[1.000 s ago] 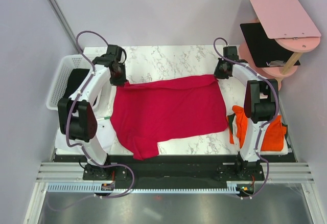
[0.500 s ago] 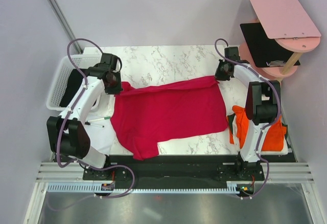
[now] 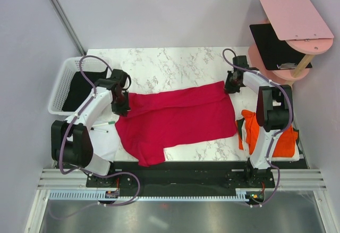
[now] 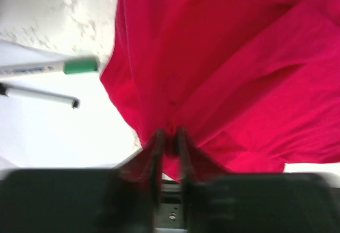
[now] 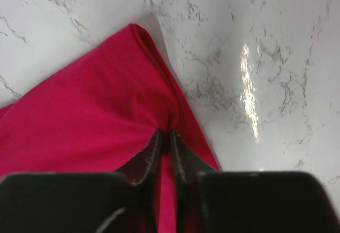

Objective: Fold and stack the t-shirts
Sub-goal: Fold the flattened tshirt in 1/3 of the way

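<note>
A crimson red t-shirt (image 3: pixel 178 118) lies spread across the marble table. My left gripper (image 3: pixel 121 101) is shut on its far left corner and holds the cloth (image 4: pixel 223 73) pinched between the jaws. My right gripper (image 3: pixel 231 83) is shut on the far right corner (image 5: pixel 133 105). The far edge is lifted and drawn toward the near side. Orange-red t-shirts (image 3: pixel 284 137) lie folded at the right under the right arm. A black t-shirt (image 3: pixel 79 86) lies in the white mesh basket (image 3: pixel 59 86) at the left.
A white sheet (image 3: pixel 109 145) with two pens (image 4: pixel 50 68) lies at the near left of the table. A pink stand with a pink board (image 3: pixel 295 15) and a flat black board (image 3: pixel 273 44) stands at the back right. Bare marble (image 3: pixel 170 65) shows beyond the shirt.
Both grippers have pulled the shirt's far edge toward the near side. The left gripper moved from beside the basket toward the near side. The right gripper moved a little nearer.
</note>
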